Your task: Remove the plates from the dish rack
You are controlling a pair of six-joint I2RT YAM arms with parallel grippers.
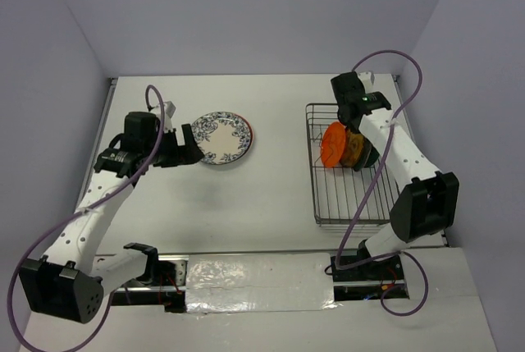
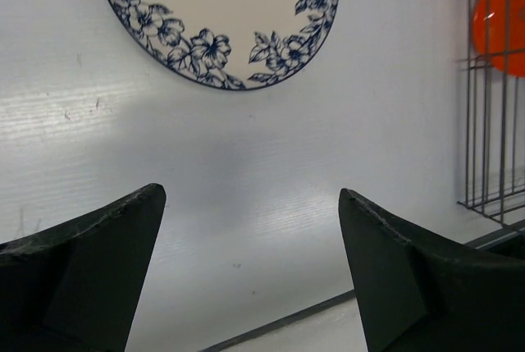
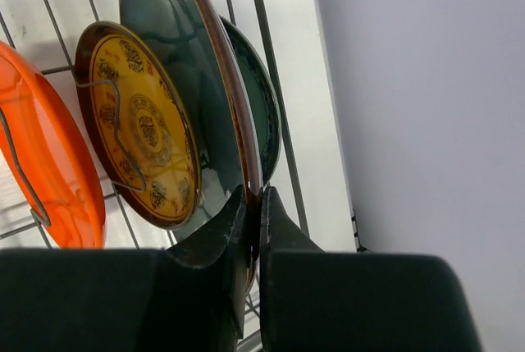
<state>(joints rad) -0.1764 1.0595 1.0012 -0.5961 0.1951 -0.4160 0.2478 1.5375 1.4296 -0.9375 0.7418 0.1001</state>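
A white floral plate (image 1: 223, 138) (image 2: 238, 16) lies flat on the table at the left. My left gripper (image 1: 190, 145) (image 2: 250, 196) hovers just beside it, open and holding nothing. The dish rack (image 1: 353, 204) (image 3: 271, 65) stands at the right. Upright in it are an orange plate (image 1: 335, 145) (image 3: 49, 171), a small yellow-patterned plate (image 3: 139, 130), a large teal plate with a red rim (image 3: 189, 81) and a dark teal plate (image 3: 262, 106) behind it. My right gripper (image 1: 357, 122) (image 3: 260, 192) is shut on the rim of the large teal-and-red plate.
The purple side wall (image 3: 426, 81) rises close to the rack's right side. Walls also close in the table's back and left. The table's near edge (image 2: 279, 323) runs well clear of my left gripper. A purple cable (image 1: 385, 163) hangs along the right arm over the rack.
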